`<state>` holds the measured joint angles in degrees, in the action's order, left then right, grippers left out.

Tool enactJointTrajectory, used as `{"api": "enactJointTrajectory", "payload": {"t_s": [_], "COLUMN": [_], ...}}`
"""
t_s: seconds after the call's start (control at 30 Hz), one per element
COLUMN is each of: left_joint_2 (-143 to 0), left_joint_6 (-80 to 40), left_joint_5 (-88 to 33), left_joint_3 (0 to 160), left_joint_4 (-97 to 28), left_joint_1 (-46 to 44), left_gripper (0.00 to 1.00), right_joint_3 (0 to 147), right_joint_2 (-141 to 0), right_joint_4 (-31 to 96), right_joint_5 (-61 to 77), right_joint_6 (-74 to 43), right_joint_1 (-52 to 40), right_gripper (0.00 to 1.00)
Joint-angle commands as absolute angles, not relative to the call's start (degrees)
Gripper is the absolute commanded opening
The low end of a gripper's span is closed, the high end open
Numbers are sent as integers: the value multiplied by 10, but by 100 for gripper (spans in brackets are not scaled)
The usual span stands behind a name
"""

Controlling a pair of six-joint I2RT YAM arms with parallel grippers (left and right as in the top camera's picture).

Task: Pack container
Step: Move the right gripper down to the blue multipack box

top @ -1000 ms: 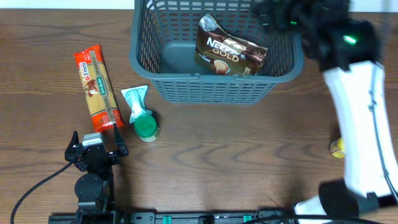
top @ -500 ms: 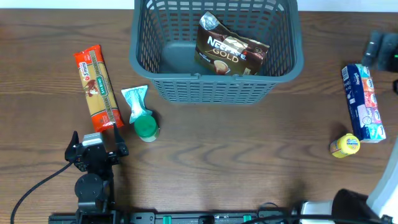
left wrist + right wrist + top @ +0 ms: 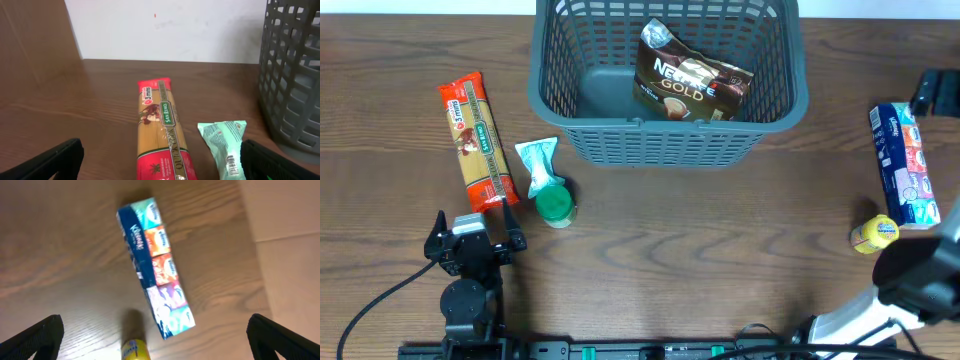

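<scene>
The grey slatted container stands at the back centre, and its wall shows in the left wrist view. A brown Nescafe Gold bag lies inside it. A red spaghetti pack, a mint-green packet and a green-lidded jar lie left of it. My left gripper is open and empty, just in front of the spaghetti. My right gripper is open and empty, high above a blue tissue pack and a yellow bottle.
The wooden table ends at a white wall behind the basket. A light-coloured floor or surface shows past the table's right edge, close to the tissue pack.
My right arm has swung from over the basket to the table's right edge, uncovering the tissue pack. The bag stays in the basket. The left arm has not moved.
</scene>
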<state>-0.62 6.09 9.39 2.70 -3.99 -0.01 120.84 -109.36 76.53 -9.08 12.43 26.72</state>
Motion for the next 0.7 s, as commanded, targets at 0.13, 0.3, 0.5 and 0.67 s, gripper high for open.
{"api": "enactJointTrajectory", "payload": {"t_s": [0.13, 0.3, 0.5, 0.67], "left_joint_2": [-2, -2, -2, -2], "left_joint_6": [66, 66, 66, 66], "left_joint_5": [97, 97, 97, 97], "left_joint_3": [10, 10, 10, 10], "left_joint_4": [-48, -48, -48, -48], "left_joint_1": [3, 3, 3, 3], "left_gripper": [98, 98, 99, 98], "right_joint_3": [1206, 1206, 1206, 1204], "right_joint_2": [-1195, -1256, -1303, -1331], "right_joint_4": [762, 758, 745, 739], "right_joint_5": [-84, -90, -90, -66], "right_joint_6": [164, 168, 158, 146], "right_joint_1": [272, 284, 317, 351], "right_gripper": [99, 99, 99, 99]}}
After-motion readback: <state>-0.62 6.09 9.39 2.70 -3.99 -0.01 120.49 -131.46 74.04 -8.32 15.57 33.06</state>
